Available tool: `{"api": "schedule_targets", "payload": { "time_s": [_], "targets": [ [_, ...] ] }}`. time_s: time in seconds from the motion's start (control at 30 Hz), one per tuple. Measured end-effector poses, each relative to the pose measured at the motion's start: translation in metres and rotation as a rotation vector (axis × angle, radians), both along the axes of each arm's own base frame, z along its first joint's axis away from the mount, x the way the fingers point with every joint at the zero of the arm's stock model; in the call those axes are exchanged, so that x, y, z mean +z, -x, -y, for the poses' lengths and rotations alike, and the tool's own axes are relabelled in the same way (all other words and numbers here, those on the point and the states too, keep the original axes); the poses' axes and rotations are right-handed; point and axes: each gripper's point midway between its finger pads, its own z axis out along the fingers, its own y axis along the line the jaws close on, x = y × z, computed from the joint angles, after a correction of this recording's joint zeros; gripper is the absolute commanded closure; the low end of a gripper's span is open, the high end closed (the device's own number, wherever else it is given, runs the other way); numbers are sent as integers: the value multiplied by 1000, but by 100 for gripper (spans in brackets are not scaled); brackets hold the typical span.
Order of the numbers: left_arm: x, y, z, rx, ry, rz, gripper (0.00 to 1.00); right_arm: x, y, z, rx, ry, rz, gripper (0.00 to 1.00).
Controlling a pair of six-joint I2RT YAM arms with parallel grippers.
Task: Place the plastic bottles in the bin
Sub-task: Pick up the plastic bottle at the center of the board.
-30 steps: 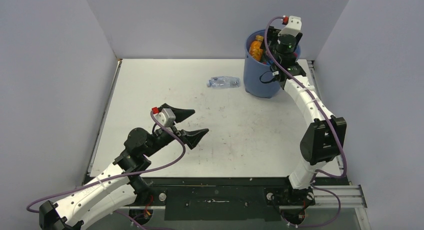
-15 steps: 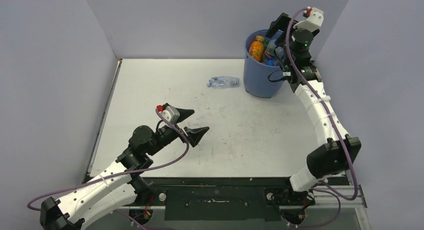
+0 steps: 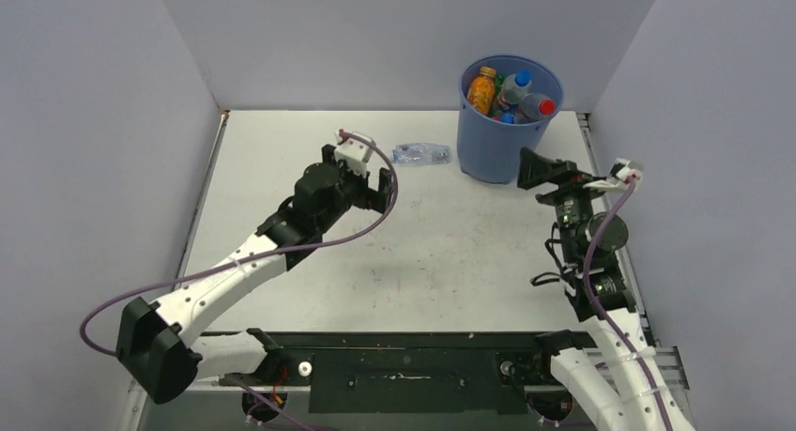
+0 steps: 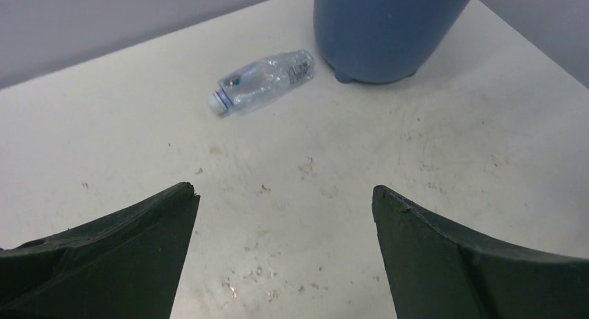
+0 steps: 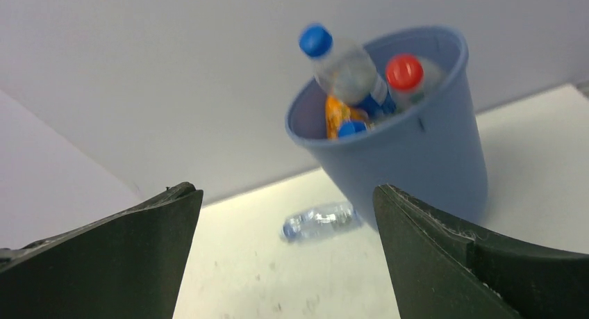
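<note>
One clear plastic bottle [image 3: 420, 154] with a blue label lies on its side just left of the blue bin [image 3: 488, 154]. Several bottles stand in the bin, among them an orange juice one [image 3: 482, 89], a blue-capped one [image 3: 512, 87] and a red-capped one [image 3: 539, 105]. My left gripper [image 3: 364, 173] hovers open and empty a short way near-left of the lying bottle [image 4: 260, 81], with the bin [image 4: 385, 27] ahead to the right. My right gripper [image 3: 540, 173] is open and empty, high beside the bin's near right side, looking at the bin [image 5: 424, 166] and the lying bottle [image 5: 321, 221].
The white table [image 3: 451, 253] is scuffed and walled by grey panels on the left, back and right. The bin stands in the back right corner. A metal rail [image 3: 648, 356] runs along the right and near edges.
My right arm has drawn back from above the bin and moved to its near right side, jaws opening wide. My left arm has swung forward toward the lying bottle.
</note>
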Motion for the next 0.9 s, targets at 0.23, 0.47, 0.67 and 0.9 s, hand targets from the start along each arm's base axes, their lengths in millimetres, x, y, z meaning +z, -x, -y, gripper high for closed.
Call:
{"api": "schedule_targets", "payload": {
  "time_s": [0.23,0.47,0.67,0.9],
  "targets": [
    [-15,-75,45,-126,-262,-17,4,-88,44,-12,112,-39,-93,3],
    [-105,-130,53,-287,-516,-180,4,-149,72,-28,212,-96,-154,3],
    [-139,-163,66,-420,-682,-152,4,-200,76,-38,250,-74,-294,3],
    [-152,-196,64,-520,-870,27,4,-212,84,-47,295,-37,-337,3]
  ]
}}
